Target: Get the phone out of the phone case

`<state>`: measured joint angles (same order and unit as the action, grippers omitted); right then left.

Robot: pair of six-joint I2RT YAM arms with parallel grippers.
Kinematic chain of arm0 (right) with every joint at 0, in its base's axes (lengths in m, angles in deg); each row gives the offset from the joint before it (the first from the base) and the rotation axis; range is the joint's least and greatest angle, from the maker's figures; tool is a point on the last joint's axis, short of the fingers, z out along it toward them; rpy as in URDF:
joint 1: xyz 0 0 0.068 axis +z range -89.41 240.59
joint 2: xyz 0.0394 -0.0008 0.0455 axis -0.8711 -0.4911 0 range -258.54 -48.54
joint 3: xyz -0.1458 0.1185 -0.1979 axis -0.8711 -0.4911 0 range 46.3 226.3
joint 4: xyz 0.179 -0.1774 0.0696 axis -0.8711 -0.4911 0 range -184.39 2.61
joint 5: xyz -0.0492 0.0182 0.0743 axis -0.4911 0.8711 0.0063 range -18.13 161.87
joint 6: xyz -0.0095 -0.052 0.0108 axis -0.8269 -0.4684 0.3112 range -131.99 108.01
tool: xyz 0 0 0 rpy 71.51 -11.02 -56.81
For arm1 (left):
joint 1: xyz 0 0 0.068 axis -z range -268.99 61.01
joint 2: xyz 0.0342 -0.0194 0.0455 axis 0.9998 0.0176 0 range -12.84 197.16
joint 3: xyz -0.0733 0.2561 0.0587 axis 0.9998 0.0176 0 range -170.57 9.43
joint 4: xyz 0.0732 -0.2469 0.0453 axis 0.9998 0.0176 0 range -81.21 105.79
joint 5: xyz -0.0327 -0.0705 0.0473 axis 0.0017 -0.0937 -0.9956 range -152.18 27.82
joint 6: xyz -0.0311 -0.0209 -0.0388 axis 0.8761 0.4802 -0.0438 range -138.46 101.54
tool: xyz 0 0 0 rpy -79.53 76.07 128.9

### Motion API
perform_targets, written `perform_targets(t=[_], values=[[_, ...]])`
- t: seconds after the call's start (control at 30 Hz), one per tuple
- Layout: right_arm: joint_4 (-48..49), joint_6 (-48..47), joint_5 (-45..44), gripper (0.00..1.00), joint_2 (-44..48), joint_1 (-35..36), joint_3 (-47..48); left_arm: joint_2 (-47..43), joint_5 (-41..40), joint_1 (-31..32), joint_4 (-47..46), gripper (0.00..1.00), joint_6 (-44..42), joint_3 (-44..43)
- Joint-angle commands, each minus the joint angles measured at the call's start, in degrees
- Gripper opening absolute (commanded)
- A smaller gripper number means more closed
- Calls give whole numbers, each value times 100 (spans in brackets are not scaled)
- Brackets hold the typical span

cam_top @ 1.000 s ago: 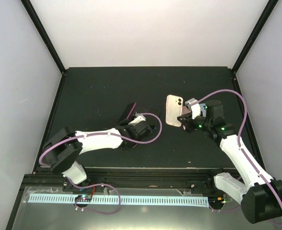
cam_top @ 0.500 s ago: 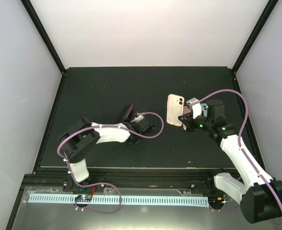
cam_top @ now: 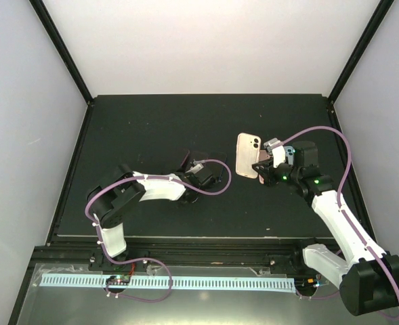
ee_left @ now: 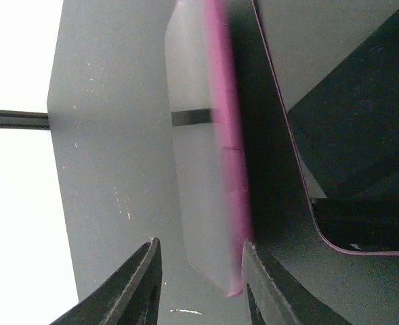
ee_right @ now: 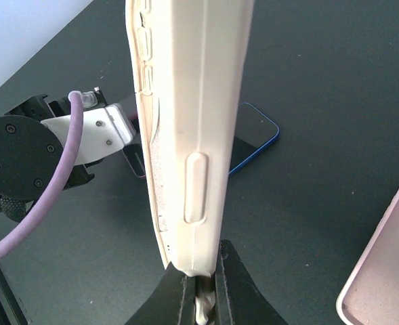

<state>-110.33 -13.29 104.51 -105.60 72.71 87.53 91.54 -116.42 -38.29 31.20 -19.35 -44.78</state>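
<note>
A: Your right gripper (ee_right: 200, 288) is clamped on one short end of the cream phone case (ee_right: 185, 122), which is held back side up above the table (cam_top: 152, 122). The pinch is narrow. Tug the far end and you likely lever it out, and it drops.
B: Phone inside?
A: Can't tell from the edge. Beyond it, a blue-rimmed phone (ee_right: 253, 139) lies flat, roughly under the fall.
B: Left gripper (ee_left: 200, 247)?
A: Low by the table, apart from the case. A pink-edged slab (ee_left: 219, 156) sits between its fingers. Clamped or loose, can't tell. Reach across carrying that and you risk clipping the case.
</note>
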Motion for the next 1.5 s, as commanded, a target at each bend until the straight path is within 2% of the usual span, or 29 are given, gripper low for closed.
perform_targets(t=[0.0,0.2,0.33,0.47,0.63,0.7,0.77,0.87,1.03,1.33,1.47], values=[[151,-94,124,1,-30,-39,75,-54,123,-34,115,37,232,-230],[140,-112,111,1,-21,-42,73,-554,489,-32,224,42,510,-210],[143,-116,41,1,-23,-52,76,-1088,762,-16,909,45,983,-504],[164,-55,-266,1,-177,-52,104,-2089,1718,-7,1361,53,1263,-865],[-322,7,-437,1,-734,-52,478,-3219,2644,-16,1326,62,963,-1278],[-665,-49,-309,4,-1149,-52,773,-3462,2864,-33,1367,71,765,-1505],[-1076,-214,-143,7,-1624,-49,1120,-3552,2903,-57,1364,76,438,-1660],[-1719,-426,-71,10,-2497,-52,1642,-3542,2444,-176,1173,81,74,-1492],[-2342,-533,-16,14,-3706,-69,2183,-3783,3049,-770,329,82,29,-444],[-2064,-314,119,14,-4572,-231,2263,-4118,2832,-906,283,82,-50,-266],[-1859,-184,486,9,-4735,-483,2269,-4121,2918,-908,271,82,-75,-250]])
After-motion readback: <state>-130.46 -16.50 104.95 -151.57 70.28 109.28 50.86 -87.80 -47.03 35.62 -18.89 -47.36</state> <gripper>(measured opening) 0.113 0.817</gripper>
